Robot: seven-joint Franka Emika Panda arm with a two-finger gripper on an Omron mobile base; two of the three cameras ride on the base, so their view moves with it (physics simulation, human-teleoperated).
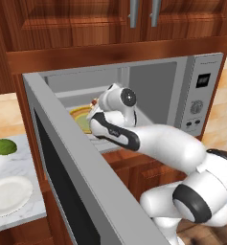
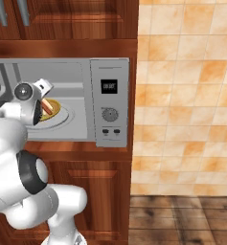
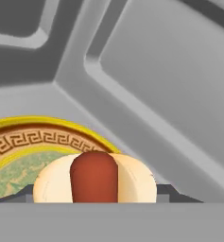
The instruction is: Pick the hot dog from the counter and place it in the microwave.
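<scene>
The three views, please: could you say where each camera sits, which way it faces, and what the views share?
Left base view: behind the arm's left, looking forward past the open door into the microwave; arm rises lower right.
Right base view: behind the arm's right, facing the microwave's button panel; arm lower left.
Hand view: on the hand inside the microwave, looking along the gripper at the hot dog over the plate.
Shared: hot dog, plate, microwave interior.

The white arm [image 1: 167, 148] is reaching forward and upward, its elbow bent low. The gripper [image 3: 94, 196] is clamping the hot dog [image 3: 94, 177] between its fingers.
</scene>
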